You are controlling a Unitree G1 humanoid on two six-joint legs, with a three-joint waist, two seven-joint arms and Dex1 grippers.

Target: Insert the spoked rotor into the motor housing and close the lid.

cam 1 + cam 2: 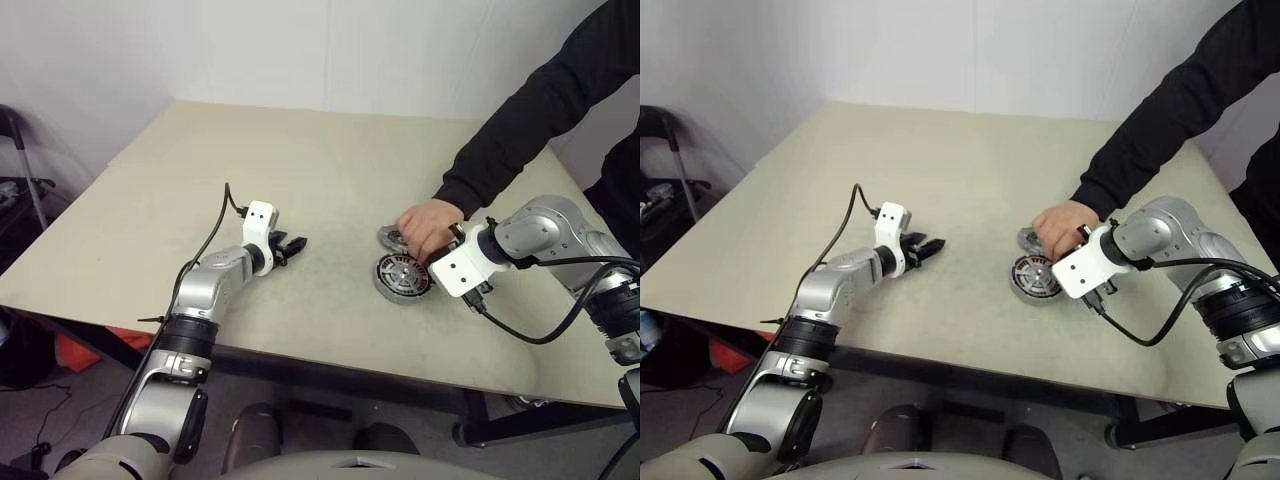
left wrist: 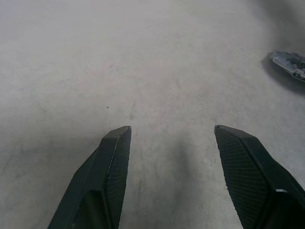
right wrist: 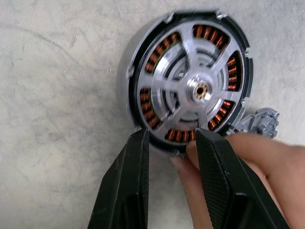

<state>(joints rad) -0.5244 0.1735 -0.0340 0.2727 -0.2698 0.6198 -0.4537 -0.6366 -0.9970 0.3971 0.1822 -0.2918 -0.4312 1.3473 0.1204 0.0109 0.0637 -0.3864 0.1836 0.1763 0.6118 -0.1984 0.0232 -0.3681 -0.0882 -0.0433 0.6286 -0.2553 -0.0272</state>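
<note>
Worktop [image 1: 300, 160], beige, matt, rectangular: carries everything listed. Person's hand [image 1: 428, 228], black-sleeved, reaching in from the far right edge, fingers resting at the rim of the housing, beside my right fingertips. Motor housing [image 3: 188, 81], round shallow metal cup with copper-brown windings, near the right front edge; the spoked rotor [image 3: 200, 90], dark wheel with silvery spokes, sits inside it. Lid [image 3: 259, 121], grey notched metal disc, just behind the housing, part hidden by the hand. Right gripper [image 3: 171, 138]: jaws partly spread, straddling the housing's near rim, pinching nothing I can confirm; the nearer arm to the lid. Left gripper [image 2: 171, 138]: jaws spread, empty, well apart toward the worktop's middle.
</note>
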